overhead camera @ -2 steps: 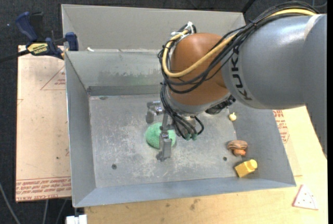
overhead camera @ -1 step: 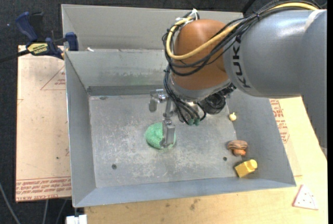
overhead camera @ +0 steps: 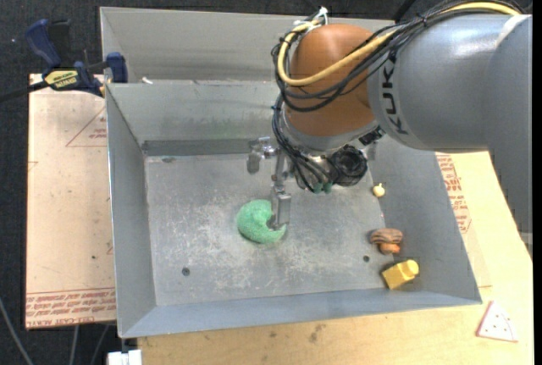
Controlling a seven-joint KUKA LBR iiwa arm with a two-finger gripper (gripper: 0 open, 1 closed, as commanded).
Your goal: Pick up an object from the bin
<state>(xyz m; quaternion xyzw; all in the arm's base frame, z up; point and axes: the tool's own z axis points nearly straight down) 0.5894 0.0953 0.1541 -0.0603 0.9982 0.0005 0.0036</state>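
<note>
Grey metal bin [overhead camera: 196, 185] with sloping walls and a scuffed, mostly bare floor lies under my arm. On that floor, a little left of the middle, sits a green, soft-looking rounded lump [overhead camera: 254, 224]. It is only slightly wider across the view than it is deep, so its long axis runs roughly left to right, and no end clearly points anywhere. My tool [overhead camera: 279, 216] comes down from the orange-covered wrist onto the lump's right edge and touches it there, with the bulk of the lump to its left. I cannot tell whether my tool is spread or pressed together. Well apart, near the right wall, lie a small pale piece [overhead camera: 379, 190], a brown knobbly piece [overhead camera: 386, 240] and a yellow block [overhead camera: 400, 273].
</note>
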